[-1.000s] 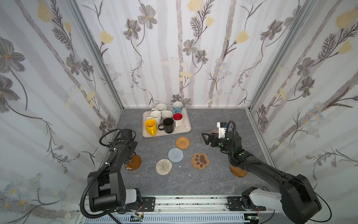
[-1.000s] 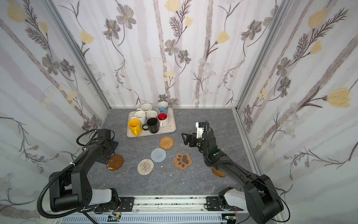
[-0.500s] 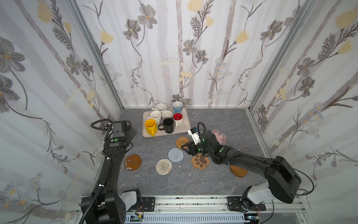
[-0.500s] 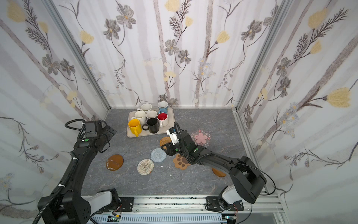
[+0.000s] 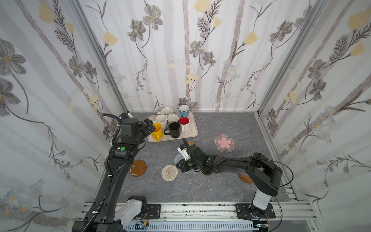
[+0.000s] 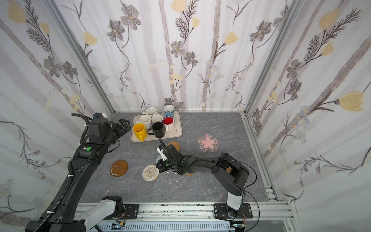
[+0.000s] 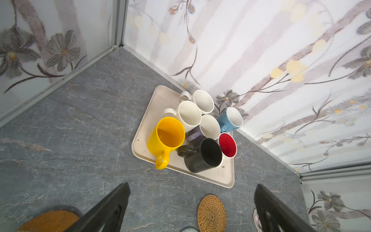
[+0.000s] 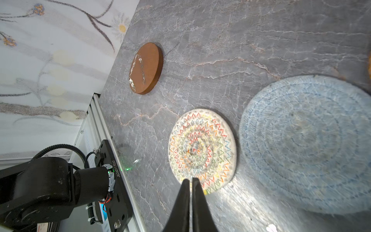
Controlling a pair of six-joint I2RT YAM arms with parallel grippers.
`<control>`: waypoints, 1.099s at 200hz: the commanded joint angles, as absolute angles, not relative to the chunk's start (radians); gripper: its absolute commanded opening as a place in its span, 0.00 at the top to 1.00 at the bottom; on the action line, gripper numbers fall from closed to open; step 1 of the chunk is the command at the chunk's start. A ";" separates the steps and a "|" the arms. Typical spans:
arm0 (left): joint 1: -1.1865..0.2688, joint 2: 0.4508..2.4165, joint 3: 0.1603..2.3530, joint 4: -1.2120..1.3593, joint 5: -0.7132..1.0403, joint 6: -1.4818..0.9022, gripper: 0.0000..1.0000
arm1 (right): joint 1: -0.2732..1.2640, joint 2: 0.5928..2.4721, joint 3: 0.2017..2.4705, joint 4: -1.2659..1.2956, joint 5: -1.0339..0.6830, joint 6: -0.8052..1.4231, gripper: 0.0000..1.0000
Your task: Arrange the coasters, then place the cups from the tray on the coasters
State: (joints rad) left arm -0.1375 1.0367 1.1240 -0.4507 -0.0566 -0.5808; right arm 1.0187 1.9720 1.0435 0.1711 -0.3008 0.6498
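Coaster arranging looks part done: the blossom coaster [image 5: 224, 142] lies well apart from the right gripper [image 8: 190, 179], whose jaws are closed, tips at the edge of the woven coaster [image 8: 201, 148], perhaps nudging it; contact is unclear. All seven cups [image 7: 189, 114] sit on the tray [image 7: 160, 98], just ahead of the wide-open left gripper [image 7: 191, 187]; none is placed.

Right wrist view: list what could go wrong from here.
1. The right pincer is shut at the woven coaster's rim; the flat mat may slip out, or not be caught at all.
2. The blue coaster lies close beside it, so dragging could shove it.
3. The mugs crowd the tray; the open left pincer, taking the yellow mug, might knock neighbours.
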 commanded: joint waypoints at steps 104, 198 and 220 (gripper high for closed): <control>-0.315 1.019 1.223 -0.369 -0.146 -0.459 0.00 | 1.089 2.273 1.335 0.015 -0.244 0.713 1.00; -0.331 0.965 1.206 -0.367 -0.147 -0.418 0.00 | 1.110 2.467 1.603 -0.036 -0.281 0.744 1.00; -0.332 0.958 1.200 -0.368 -0.140 -0.407 0.00 | 1.110 2.499 1.655 -0.027 -0.296 0.757 1.00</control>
State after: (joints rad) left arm -0.3313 0.9661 1.2072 -0.3939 -0.1303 -0.4267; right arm 1.1103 2.4634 1.6062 0.0097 -0.2893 0.7330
